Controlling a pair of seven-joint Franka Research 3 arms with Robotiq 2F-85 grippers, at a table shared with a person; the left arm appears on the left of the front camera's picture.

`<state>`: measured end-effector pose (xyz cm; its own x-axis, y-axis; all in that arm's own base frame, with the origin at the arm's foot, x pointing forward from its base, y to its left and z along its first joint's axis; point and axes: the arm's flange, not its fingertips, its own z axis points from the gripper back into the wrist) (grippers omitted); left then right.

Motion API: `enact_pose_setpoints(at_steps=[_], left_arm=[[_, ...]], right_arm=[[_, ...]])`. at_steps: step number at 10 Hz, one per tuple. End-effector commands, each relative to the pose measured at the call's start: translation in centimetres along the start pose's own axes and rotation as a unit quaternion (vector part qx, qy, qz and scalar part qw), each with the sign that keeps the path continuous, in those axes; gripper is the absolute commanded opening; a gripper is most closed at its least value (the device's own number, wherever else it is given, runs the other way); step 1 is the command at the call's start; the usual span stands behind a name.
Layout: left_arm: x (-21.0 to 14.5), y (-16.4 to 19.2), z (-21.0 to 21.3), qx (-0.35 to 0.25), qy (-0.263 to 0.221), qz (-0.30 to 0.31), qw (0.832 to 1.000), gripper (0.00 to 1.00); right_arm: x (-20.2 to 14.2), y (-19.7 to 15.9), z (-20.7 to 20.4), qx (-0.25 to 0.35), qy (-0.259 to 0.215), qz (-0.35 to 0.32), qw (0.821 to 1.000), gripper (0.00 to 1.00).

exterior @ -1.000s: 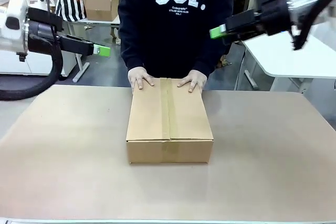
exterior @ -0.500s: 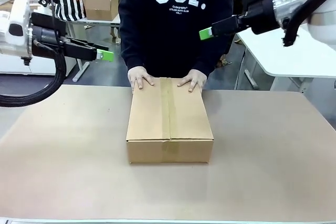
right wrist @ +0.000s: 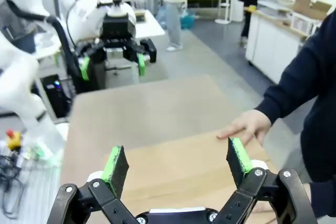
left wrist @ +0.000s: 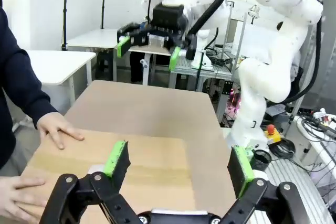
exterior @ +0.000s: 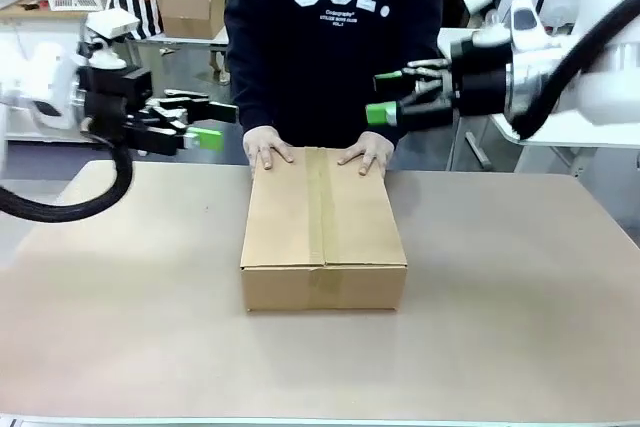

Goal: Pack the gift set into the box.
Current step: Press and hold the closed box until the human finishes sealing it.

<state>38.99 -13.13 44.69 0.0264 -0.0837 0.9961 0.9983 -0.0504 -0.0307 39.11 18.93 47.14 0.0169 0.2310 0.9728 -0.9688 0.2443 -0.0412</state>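
The box [exterior: 322, 232] lies shut in the middle of the table, a strip of tape running along its top seam. A person presses both hands [exterior: 268, 150] on its far end. The gift set is out of view. My left gripper [exterior: 207, 122] hovers open in the air left of the box's far end. My right gripper [exterior: 383, 97] hangs open above the far right corner. In the left wrist view the left gripper [left wrist: 178, 161] spreads wide above the box top [left wrist: 142, 163]. From the right wrist, the right gripper [right wrist: 177, 162] is open over the box [right wrist: 184, 174], near a hand [right wrist: 249, 124].
The brown table [exterior: 520, 287] has free room left, right and in front of the box. Behind the person, a smaller carton [exterior: 190, 7] and a striped bag [exterior: 135, 2] sit at back left. A white table [exterior: 560, 122] stands at back right.
Both arms have come down and inward toward the box's far end, and each wrist has rolled so that both fingers now show spread. The box and the hands have not moved.
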Motion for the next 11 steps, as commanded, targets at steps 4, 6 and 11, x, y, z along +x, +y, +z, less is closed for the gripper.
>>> enact_pose_setpoints(at_steps=[4,6,11], left_arm=[[-6.0,3.5,-6.5,0.03,0.061,-0.061,0.996,1.0],[-4.8,2.3,-6.0,-0.004,0.042,-0.05,0.998,1.0],[-7.4,3.9,-8.5,-0.016,0.177,-0.017,0.984,1.0]], right_arm=[[-11.5,0.3,-7.3,0.003,-0.002,-0.026,1.0,1.0],[-11.2,1.2,-6.4,0.015,0.006,-0.027,1.0,1.0],[-8.8,0.5,-5.9,0.121,0.154,0.08,0.977,1.0]])
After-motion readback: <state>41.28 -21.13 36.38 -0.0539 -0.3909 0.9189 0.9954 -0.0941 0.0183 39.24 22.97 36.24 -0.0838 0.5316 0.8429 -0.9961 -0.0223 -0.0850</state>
